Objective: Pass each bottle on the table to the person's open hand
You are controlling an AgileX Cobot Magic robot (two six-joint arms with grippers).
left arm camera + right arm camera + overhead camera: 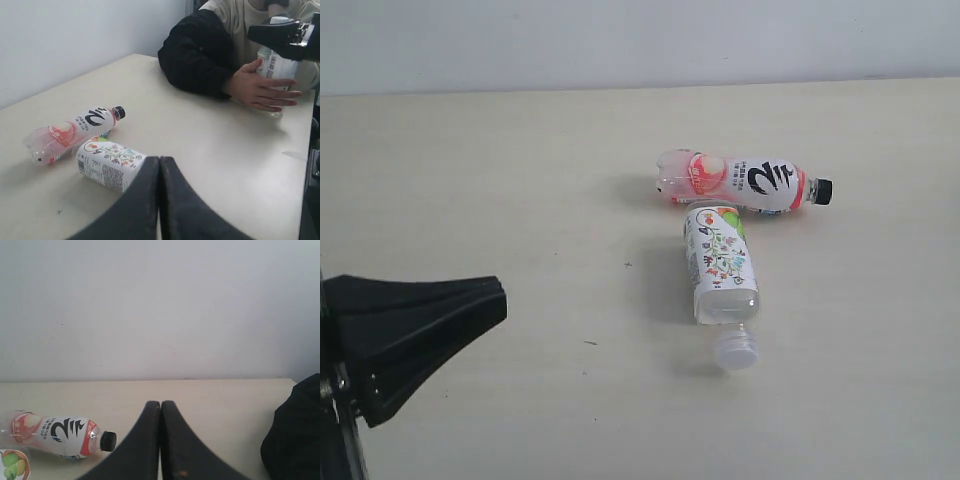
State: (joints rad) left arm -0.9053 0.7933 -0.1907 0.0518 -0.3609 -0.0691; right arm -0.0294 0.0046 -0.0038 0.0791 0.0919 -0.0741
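Two bottles lie on the cream table [500,180]. The pink-red bottle [740,182] with the black cap lies on its side, and the floral-label bottle [720,265] lies just in front of it, its end touching it and its white cap toward the near edge. My left gripper [501,300] is shut and empty, well left of both. In the left wrist view its tips [160,160] sit just right of the floral bottle [107,162]. The person's hand [260,90] holds an upright white-labelled bottle [274,65], with my right gripper [251,32] beside its top, shut and empty. The white-blue bottle is in view there.
The person's black sleeve [200,55] rests at the table's right end and shows at the edge of the right wrist view as the sleeve [295,435]. A pale wall [640,40] runs behind the table. The pink-red bottle [55,432] lies off to one side of my right gripper [160,404].
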